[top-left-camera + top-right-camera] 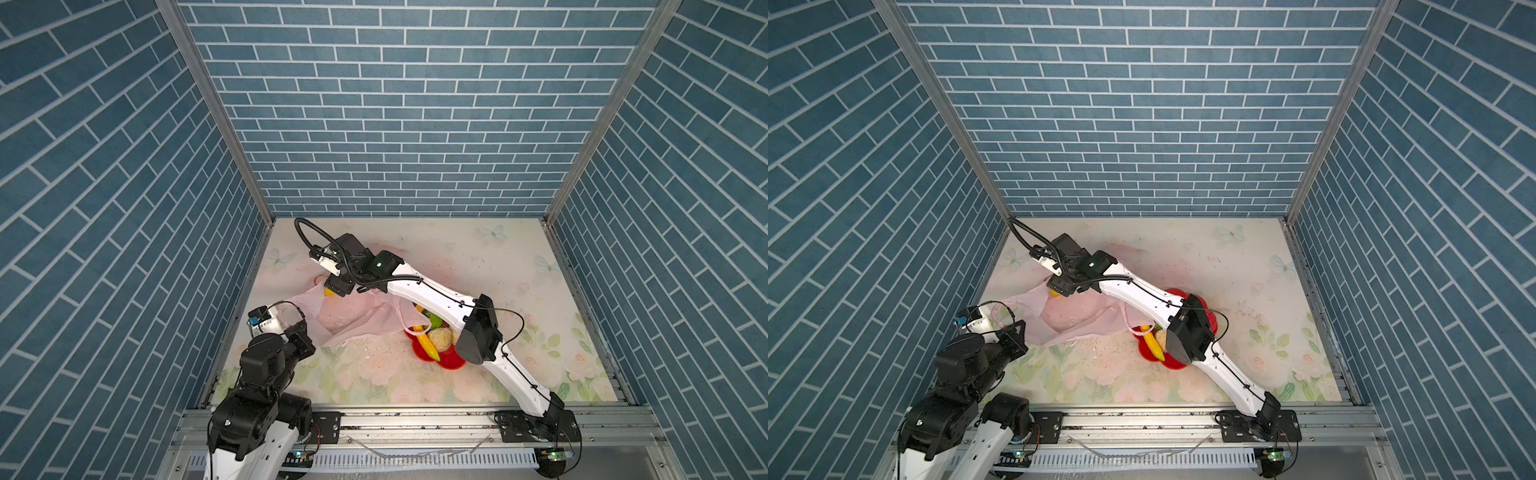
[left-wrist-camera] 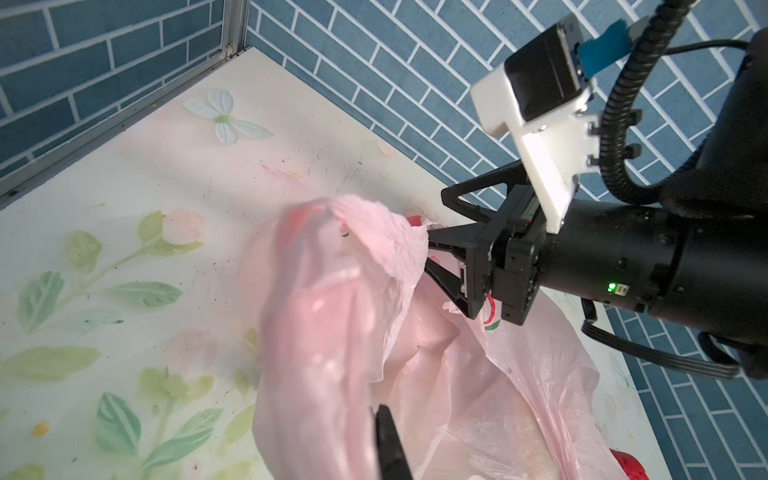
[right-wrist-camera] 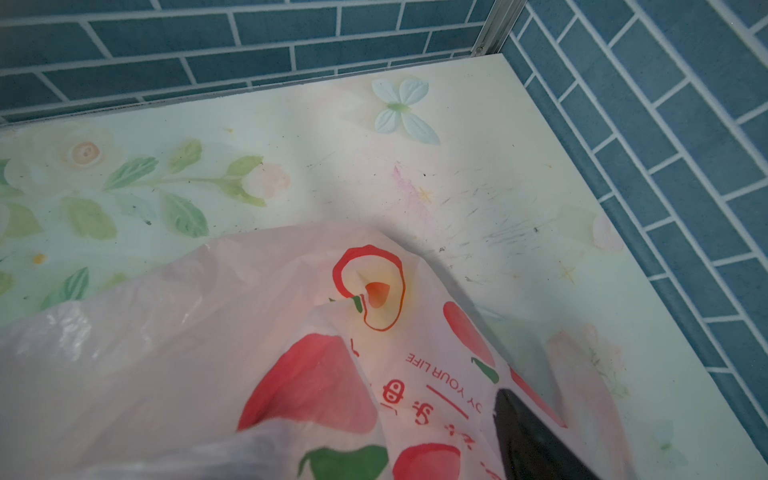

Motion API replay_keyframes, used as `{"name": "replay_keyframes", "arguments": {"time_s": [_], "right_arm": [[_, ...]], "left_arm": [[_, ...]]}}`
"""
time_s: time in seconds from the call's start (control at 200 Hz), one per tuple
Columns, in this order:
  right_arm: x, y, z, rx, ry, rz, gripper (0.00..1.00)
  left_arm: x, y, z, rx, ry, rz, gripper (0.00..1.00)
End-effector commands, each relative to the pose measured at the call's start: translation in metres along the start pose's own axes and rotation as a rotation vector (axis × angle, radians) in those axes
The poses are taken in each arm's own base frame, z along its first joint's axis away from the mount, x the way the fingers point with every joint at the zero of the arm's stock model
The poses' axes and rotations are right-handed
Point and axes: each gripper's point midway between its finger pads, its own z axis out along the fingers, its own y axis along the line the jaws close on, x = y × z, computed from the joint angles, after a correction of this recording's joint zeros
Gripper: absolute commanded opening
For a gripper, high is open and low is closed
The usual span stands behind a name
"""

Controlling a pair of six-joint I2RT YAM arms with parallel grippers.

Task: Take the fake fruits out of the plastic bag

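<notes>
The pale-pink plastic bag [image 1: 357, 320] [image 1: 1079, 320] lies slack at the left middle of the table. My left gripper [image 1: 308, 328] [image 2: 374, 440] is shut on its near corner, the film bunched beside the one black finger [image 2: 390, 444] that shows. My right gripper [image 1: 334, 289] [image 2: 434, 222] stands open at the bag's far rim, over printed film [image 3: 374, 374]. A yellow fruit [image 1: 329, 292] [image 1: 1054, 292] peeks out under it. A banana [image 1: 428, 348], a cream bumpy fruit [image 1: 441, 338] and a green one [image 1: 435, 321] lie in the red bowl.
The red flower-shaped bowl [image 1: 446, 363] [image 1: 1173, 363] stands right of the bag, partly under my right forearm [image 1: 436, 297]. Blue brick walls close the table on three sides. The bag and both grippers sit near the left wall.
</notes>
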Motion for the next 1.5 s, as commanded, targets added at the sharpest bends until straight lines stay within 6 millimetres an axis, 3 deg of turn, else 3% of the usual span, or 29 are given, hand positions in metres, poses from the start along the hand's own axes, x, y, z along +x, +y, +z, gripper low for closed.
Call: {"name": "replay_keyframes", "arguments": {"time_s": [0.0, 0.245, 0.475, 0.705, 1.04, 1.495], "right_arm": [[0.003, 0.003, 0.018, -0.008, -0.013, -0.049, 0.77], [0.006, 0.011, 0.029, -0.043, -0.022, -0.033, 0.71], [-0.012, -0.003, 0.027, 0.025, -0.094, 0.017, 0.34], [-0.034, -0.008, 0.010, 0.063, -0.195, 0.049, 0.15], [-0.056, -0.010, -0.018, 0.103, -0.291, 0.002, 0.06], [-0.066, -0.014, -0.035, 0.136, -0.338, -0.032, 0.03]], "left_arm": [[-0.004, -0.003, -0.009, 0.012, -0.003, 0.028, 0.03], [-0.011, -0.009, -0.013, 0.025, -0.016, 0.049, 0.03], [-0.013, -0.013, -0.008, 0.032, -0.015, 0.060, 0.03], [-0.011, -0.011, 0.006, 0.020, -0.022, 0.049, 0.03], [-0.009, -0.006, 0.012, 0.008, -0.034, 0.021, 0.03], [0.004, 0.001, 0.017, 0.003, -0.010, -0.003, 0.03]]}}
